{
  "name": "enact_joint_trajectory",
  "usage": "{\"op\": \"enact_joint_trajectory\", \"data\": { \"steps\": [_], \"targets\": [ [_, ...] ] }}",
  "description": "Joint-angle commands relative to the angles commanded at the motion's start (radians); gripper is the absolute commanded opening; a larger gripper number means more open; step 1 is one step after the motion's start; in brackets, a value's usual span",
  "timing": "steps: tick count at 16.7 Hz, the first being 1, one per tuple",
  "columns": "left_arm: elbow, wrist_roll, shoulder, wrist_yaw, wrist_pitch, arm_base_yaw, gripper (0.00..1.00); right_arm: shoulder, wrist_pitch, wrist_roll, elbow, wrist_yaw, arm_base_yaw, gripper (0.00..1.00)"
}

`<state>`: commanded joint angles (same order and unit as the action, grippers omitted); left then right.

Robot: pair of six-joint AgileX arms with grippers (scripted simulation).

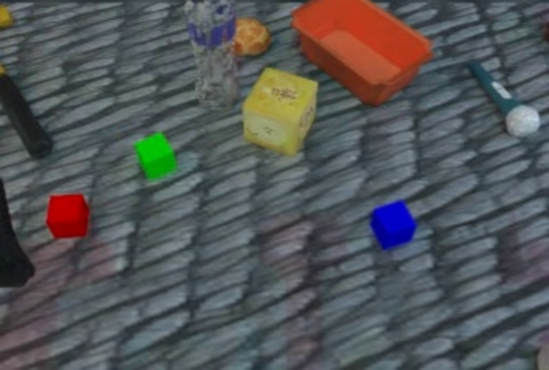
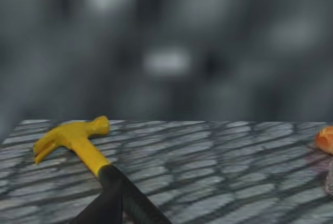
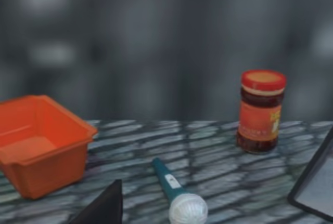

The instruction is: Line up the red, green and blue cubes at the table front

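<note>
— Closest to the front edge in the top view?

— Red cube [image 1: 67, 215] and blue cube [image 1: 393, 224], both flat on the table [image 1: 257, 301]. The red one sat far to the left, just beside the dark bulk of my left arm [image 1: 9, 254]; the blue one lay right of centre, well apart from it.

— And the green?

— The green cube [image 1: 155, 154] stood farther back, between the red cube and a clear bottle [image 1: 212, 31]. A pale yellow block [image 1: 280, 111] was right of that bottle, an orange bin [image 1: 360, 42] behind it, a bun [image 1: 251, 36] near the bottle, and a microphone [image 1: 506, 100] towards the right edge.

— What did the left wrist view show?

— Only a dark wedge of my left claw [image 2: 99, 211] at the lower edge, over the black handle of a yellow hammer [image 2: 73, 138] lying on the table. None of the cubes showed there. Whether that claw was open or closed I could not tell.

— The right wrist view?

— A dark corner of my right claw [image 3: 104, 206], its state likewise beyond telling. Beyond it lay the microphone, the orange bin, a red-lidded jar [image 3: 261, 112] standing upright, and the edge of a dark-framed panel [image 3: 315, 182]. No cube appeared there either.
</note>
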<state>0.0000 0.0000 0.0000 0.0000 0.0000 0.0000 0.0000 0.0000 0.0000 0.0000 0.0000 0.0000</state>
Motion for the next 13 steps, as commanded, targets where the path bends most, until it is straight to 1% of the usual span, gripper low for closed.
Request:
{"op": "enact_joint_trajectory", "data": {
  "steps": [3,6,9,13],
  "targets": [
    [0.009,-0.001,0.010,-0.001,-0.007,0.000,1.00,0.000,0.000,0.000,0.000,0.000,0.000,1.00],
    [0.088,-0.009,0.104,-0.002,-0.065,-0.002,1.00,0.000,0.000,0.000,0.000,0.000,0.000,1.00],
    [0.231,-0.024,0.293,-0.001,-0.167,-0.010,1.00,0.000,0.000,0.000,0.000,0.000,0.000,1.00],
    [0.477,-0.048,0.667,0.002,-0.348,-0.026,1.00,0.000,0.000,0.000,0.000,0.000,0.000,1.00]
  ]
}}
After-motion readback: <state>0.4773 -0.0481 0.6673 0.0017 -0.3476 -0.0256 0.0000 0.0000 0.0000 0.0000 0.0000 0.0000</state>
